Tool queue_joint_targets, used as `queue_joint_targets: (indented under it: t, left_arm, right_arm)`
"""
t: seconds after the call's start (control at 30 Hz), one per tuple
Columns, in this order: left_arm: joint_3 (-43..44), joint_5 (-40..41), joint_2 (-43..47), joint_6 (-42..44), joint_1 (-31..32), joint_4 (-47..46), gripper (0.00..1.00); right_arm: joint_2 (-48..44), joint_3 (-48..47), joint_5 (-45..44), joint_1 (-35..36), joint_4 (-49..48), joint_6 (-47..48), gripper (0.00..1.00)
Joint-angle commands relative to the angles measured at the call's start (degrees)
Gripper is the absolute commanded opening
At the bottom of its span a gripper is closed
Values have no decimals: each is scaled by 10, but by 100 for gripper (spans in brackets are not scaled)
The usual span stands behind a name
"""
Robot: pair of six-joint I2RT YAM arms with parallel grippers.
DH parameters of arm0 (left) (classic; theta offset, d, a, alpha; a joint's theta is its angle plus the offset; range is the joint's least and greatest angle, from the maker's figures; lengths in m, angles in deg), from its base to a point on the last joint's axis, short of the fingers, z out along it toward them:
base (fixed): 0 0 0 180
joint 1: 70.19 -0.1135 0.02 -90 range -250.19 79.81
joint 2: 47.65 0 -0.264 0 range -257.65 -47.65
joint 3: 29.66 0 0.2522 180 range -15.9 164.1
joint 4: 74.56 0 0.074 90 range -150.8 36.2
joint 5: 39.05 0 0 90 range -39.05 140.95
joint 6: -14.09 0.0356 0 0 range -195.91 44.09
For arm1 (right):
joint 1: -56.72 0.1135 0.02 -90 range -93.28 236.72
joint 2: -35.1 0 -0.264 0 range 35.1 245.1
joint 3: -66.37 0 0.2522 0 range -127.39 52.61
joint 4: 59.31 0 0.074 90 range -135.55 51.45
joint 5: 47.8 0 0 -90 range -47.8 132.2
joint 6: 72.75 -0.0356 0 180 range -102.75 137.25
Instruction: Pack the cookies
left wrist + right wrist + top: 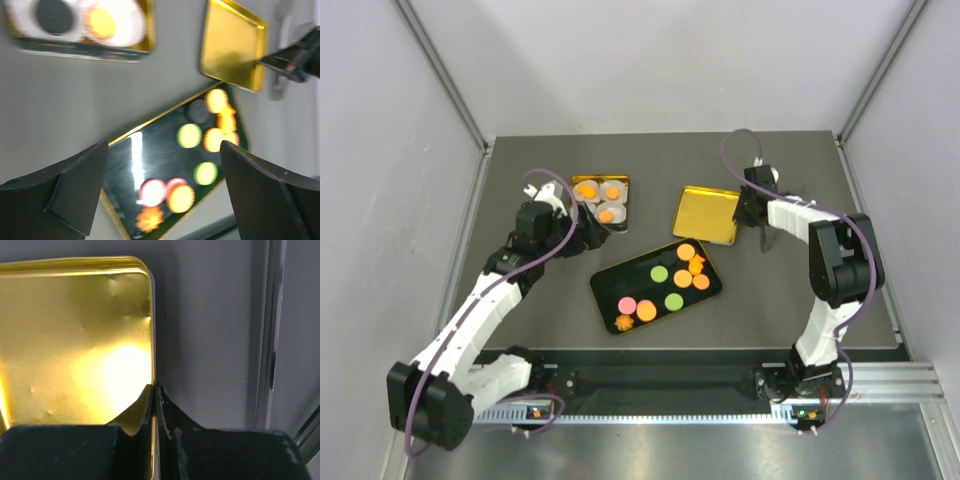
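The packing looked nearly finished. In the overhead view, three orange cookies (612, 190) sat in white paper cups (617, 200) inside the gold tin (600, 178) at the upper left of the desk (780, 300). The left wrist view, though blurred, hinted at a dark round in one further cup. About nine more cookies lay loose on the black tray (620, 282) in the middle: orange rounds, two green, one pink and two orange star shapes. Even so, little of the job was left, with closing the tin probably coming last. The left gripper (162, 147) hung beside the tin with its jaws spread wide and nothing between them. The right gripper (155, 390) was pinched tight on the rim of the bare gold lid (705, 215), which lay flat at the upper right of the tray, apart from the tin. No brand, label or writing could be read anywhere. A small red mark on the right gripper in the left wrist view was too blurred to make out.
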Motion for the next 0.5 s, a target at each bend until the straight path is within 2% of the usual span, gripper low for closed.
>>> queue_joint_targets:
  t: [0.0,0.23,0.37,0.47]
  left_arm:
    - [4,-72,-30,-58,-2,-111,97]
    - [7,-122,-132,-97,10,-223,97]
    - [38,-120,-169,-87,11,-243,98]
    - [86,-123,-201,-69,10,-241,99]
  right_arm:
    - [-25,-45,30,-11,-21,-9,0]
    - [-40,-103,58,-9,1,-10,0]
    - [-56,-106,65,14,9,-6,0]
    - [-90,-94,107,45,9,-12,0]
